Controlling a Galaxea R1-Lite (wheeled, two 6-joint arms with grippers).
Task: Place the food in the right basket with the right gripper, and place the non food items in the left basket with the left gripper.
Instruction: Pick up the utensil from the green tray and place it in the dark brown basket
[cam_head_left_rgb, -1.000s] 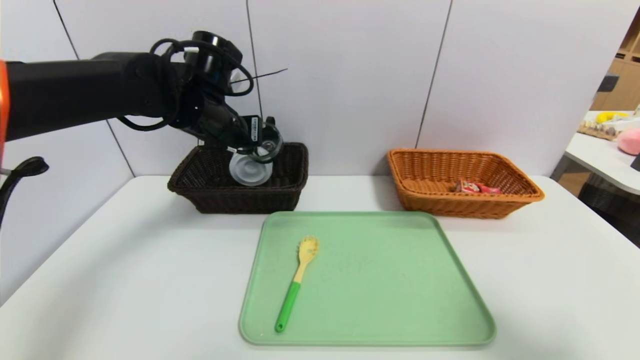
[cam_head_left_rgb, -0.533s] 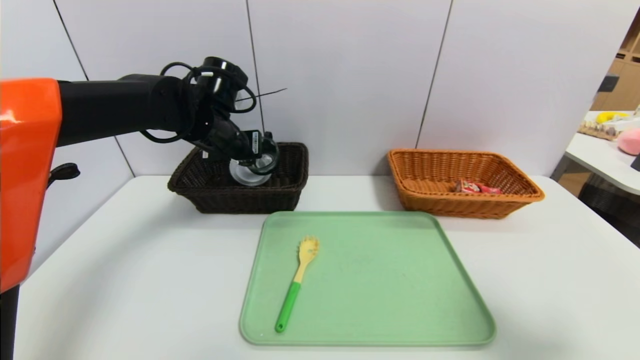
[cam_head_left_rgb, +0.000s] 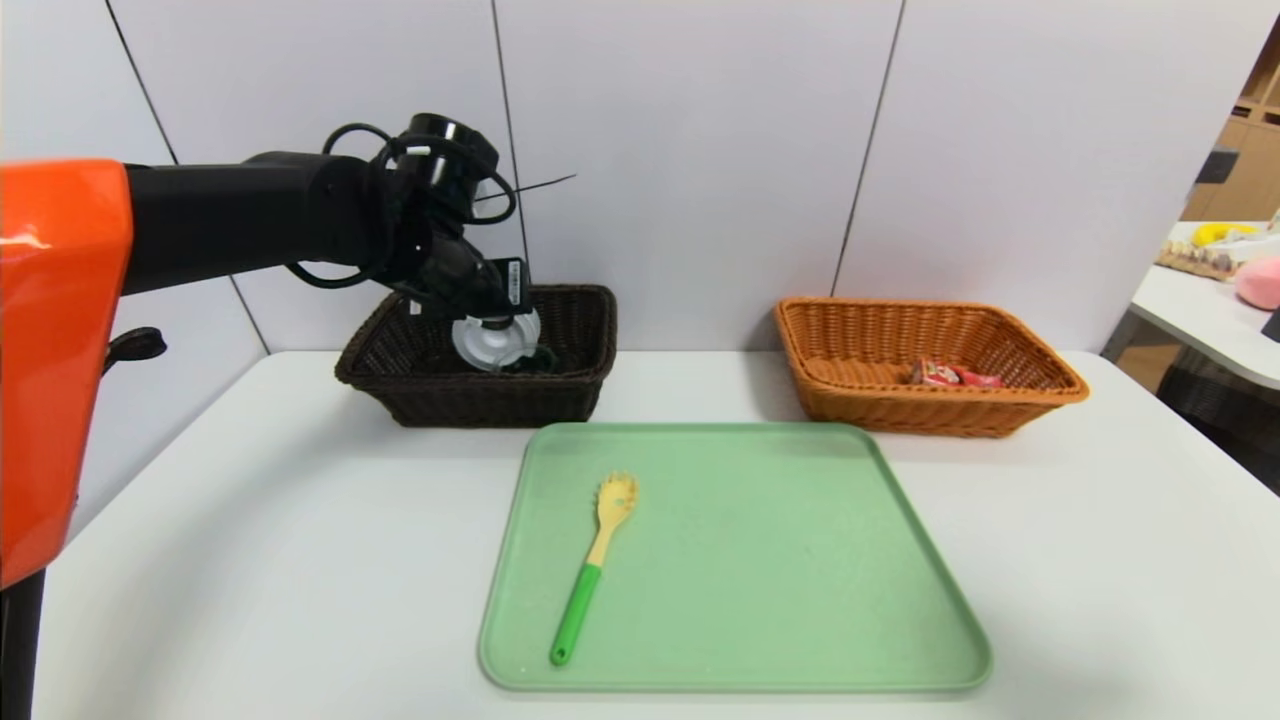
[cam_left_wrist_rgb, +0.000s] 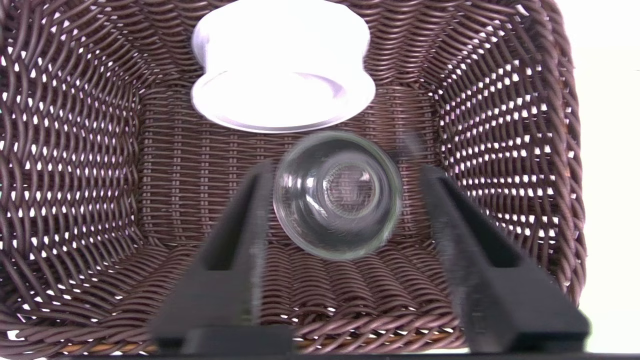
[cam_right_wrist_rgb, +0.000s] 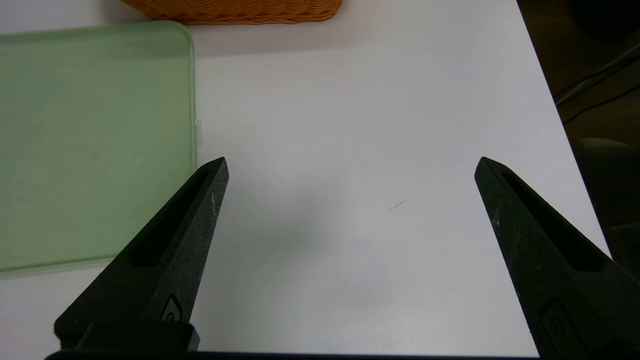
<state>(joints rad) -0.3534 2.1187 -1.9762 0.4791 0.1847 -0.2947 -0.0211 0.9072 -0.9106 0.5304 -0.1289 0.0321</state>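
Over the dark basket (cam_head_left_rgb: 400, 350) the left gripper (cam_left_wrist_rgb: 345, 175) has its jaws parted, the glass cup (cam_left_wrist_rgb: 337, 195) loose between them, seemingly touching neither. The white container (cam_left_wrist_rgb: 282, 95) lies just beyond their tips. The right gripper (cam_right_wrist_rgb: 350, 165) hangs wide open above bare worktop (cam_right_wrist_rgb: 375, 125), well apart from the orange basket (cam_head_left_rgb: 880, 335) holding the snack packet (cam_head_left_rgb: 950, 376).

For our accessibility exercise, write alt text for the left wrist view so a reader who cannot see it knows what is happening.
Seen from above, the left gripper hangs open over the dark brown wicker basket, with a clear glass cup between its spread black fingers, clear of one of them. A white round container lies tipped on the basket floor just beyond the cup.
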